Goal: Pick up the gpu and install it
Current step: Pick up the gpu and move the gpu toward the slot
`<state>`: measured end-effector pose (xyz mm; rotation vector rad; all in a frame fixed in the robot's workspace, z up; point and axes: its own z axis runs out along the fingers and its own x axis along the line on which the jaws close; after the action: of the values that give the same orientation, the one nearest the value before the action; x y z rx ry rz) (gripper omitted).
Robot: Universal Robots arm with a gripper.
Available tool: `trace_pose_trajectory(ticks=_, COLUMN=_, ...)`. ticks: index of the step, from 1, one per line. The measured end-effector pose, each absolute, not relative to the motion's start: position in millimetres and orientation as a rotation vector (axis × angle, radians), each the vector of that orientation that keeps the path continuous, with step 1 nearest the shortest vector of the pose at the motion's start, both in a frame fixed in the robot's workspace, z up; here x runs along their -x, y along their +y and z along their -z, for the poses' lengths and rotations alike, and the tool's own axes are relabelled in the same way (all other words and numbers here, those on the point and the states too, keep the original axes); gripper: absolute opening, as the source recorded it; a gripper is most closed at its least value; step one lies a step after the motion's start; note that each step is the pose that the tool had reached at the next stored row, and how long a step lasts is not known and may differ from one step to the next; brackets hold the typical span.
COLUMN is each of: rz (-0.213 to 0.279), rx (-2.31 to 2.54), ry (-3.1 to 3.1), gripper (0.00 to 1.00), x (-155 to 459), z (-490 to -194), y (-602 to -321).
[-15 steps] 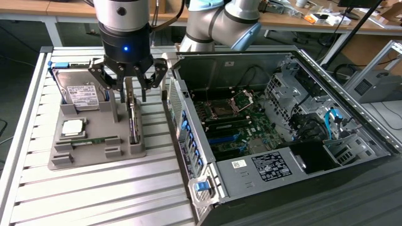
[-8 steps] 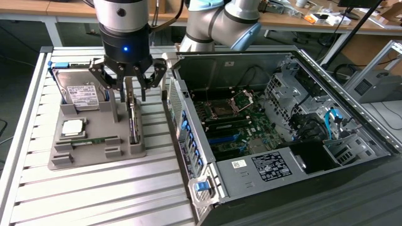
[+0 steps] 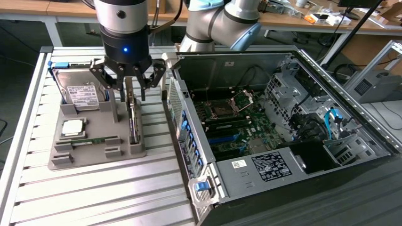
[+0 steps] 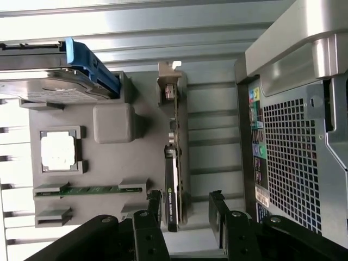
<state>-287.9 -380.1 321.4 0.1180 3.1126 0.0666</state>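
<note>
Fingers (image 4: 154,206): black, closest to the lens, spread wide, nothing clamped.
Gripper (image 3: 129,89): mine, open, pointing straight down, hanging low over the gpu's top edge.
gpu (image 4: 175,163): directly under me, standing on its long edge in a slot of the tray. Dark board, with the silvery bracket at the end farther from my fingertips. The near end sits between my two finger rows, closer to one of them. Contact: can't tell.
Tray (image 3: 94,157): grey holder, flat on the table, under me and running out on the side away from the case.
Hard drive (image 3: 80,92): silver with a white label, in the tray, beside me on the side away from the case, apart from the gpu.
Blue bracket (image 4: 89,65): on the hard drive's end.
CPU (image 3: 73,127): square, silver, in its own tray pocket, same side of me as the hard drive.
Memory stick (image 3: 88,141): narrow, green, lying flat in a tray slot next to the CPU.
Computer case (image 3: 283,117): open, on my other side, just beside the tray.
Motherboard (image 3: 232,127): inside the case, well apart from me.
Table (image 3: 107,193): ribbed metal slats under the tray.
Task state: gpu seated in the tray slot, not lifted, not in the case.
</note>
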Motion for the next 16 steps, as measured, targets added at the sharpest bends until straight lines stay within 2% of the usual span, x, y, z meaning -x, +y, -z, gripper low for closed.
trace_pose_trajectory(ticks=16, rz=-0.066, rx=-0.118, ry=3.113, gripper=0.48, x=288.3, z=-307.4, y=-376.5)
